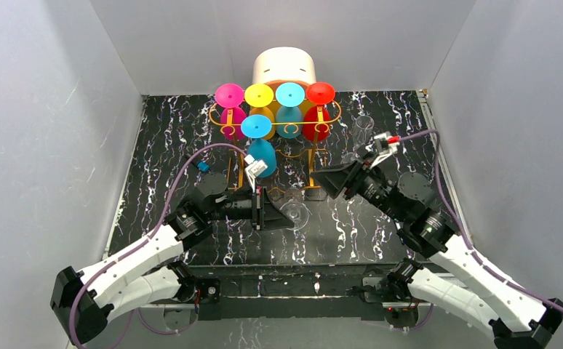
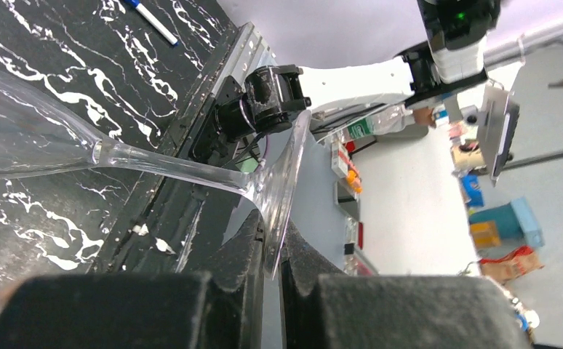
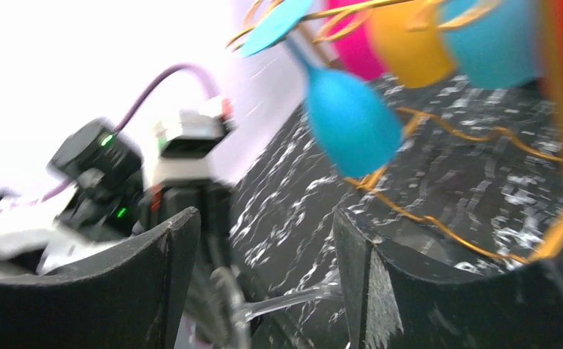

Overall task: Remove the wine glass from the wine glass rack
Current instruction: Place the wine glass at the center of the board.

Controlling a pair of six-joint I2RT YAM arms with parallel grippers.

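A clear wine glass (image 2: 169, 163) lies sideways high above the marbled table, in front of the wine glass rack (image 1: 315, 122). My left gripper (image 2: 271, 233) is shut on the rim of its round foot. From there the stem runs to the bowl at the left of the left wrist view. In the top view the glass (image 1: 295, 212) hangs between the two grippers. My right gripper (image 3: 264, 233) is open, and the stem (image 3: 293, 299) crosses the gap without touching either finger. Several coloured glasses hang upside down on the rack's gold rails (image 3: 438, 225).
A white round box (image 1: 284, 67) stands behind the rack against the back wall. Another clear glass (image 1: 363, 128) stands at the back right beside the rack. A blue hanging glass (image 3: 351, 120) is close above my right gripper. A small blue pen (image 1: 204, 166) lies left of the rack.
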